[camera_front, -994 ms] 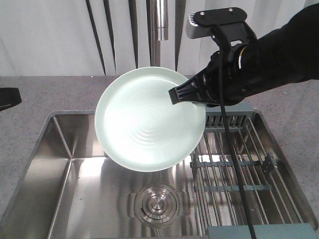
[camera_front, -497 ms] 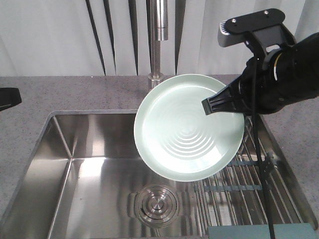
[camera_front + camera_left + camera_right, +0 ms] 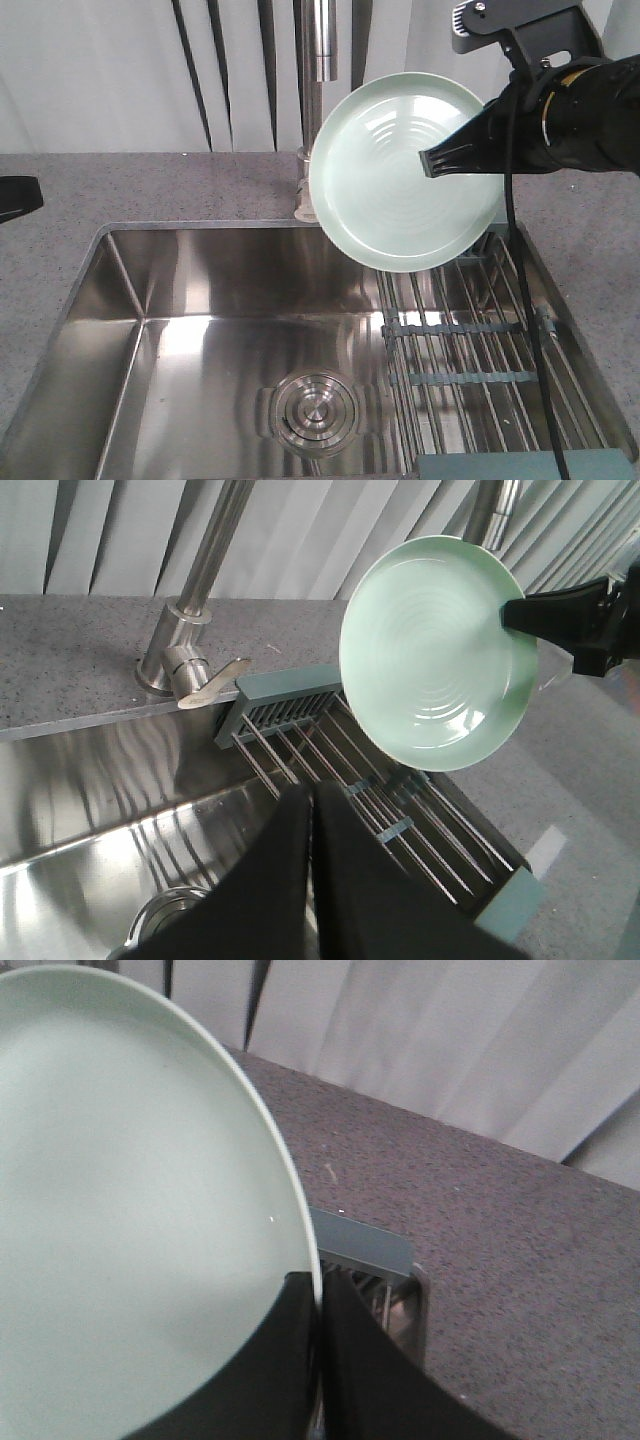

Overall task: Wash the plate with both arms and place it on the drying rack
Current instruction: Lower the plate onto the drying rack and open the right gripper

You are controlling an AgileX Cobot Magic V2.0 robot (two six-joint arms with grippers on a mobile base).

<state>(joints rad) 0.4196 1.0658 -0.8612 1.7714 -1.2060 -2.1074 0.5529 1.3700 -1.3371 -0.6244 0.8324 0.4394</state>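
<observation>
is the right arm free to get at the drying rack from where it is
Likely yes: the right gripper holds the plate in the air above the drying rack, with nothing visible between them.

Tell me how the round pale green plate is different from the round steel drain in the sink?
The round pale green plate hangs tilted in the right gripper; the round steel drain lies flat in the sink floor. The plate is mint green, the drain silvery metal. Both show concentric rings.

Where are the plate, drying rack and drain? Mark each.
plate (image 3: pixel 380 170), front view, ringed face left of centre
drying rack (image 3: pixel 440 328), front view, upper grey-blue cross clip
drain (image 3: pixel 313 408), front view, its centre cap
</observation>
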